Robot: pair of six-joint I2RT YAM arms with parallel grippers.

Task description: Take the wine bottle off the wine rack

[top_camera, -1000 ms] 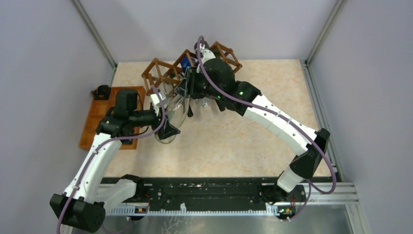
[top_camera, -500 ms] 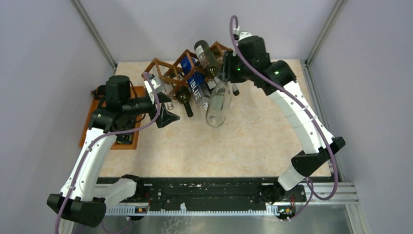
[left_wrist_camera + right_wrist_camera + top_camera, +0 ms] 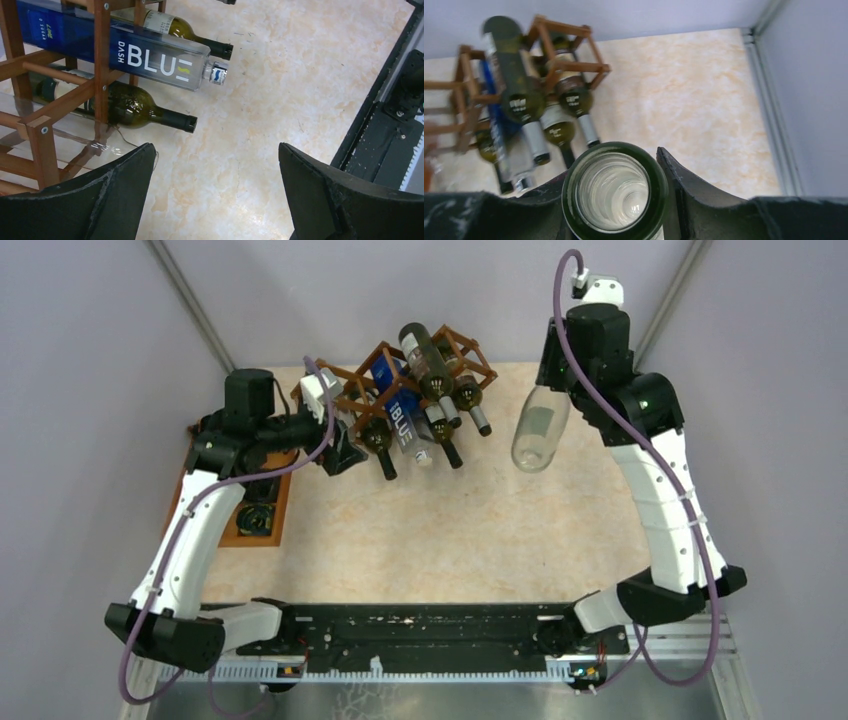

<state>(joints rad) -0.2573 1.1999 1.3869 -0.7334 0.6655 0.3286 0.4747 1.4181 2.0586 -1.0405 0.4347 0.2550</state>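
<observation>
Hanging above the table (image 3: 450, 530), right of the wine rack (image 3: 101, 65), the wine bottle (image 3: 540, 430) is clamped by its neck in the right fingers (image 3: 704, 190); the left fingers (image 3: 115, 190) gape near the rack, likely ready to steady it.

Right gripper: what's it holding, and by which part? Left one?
Right gripper is shut on the clear wine bottle, gripping its neck near the mouth. Left gripper is open, holding nothing.
</observation>
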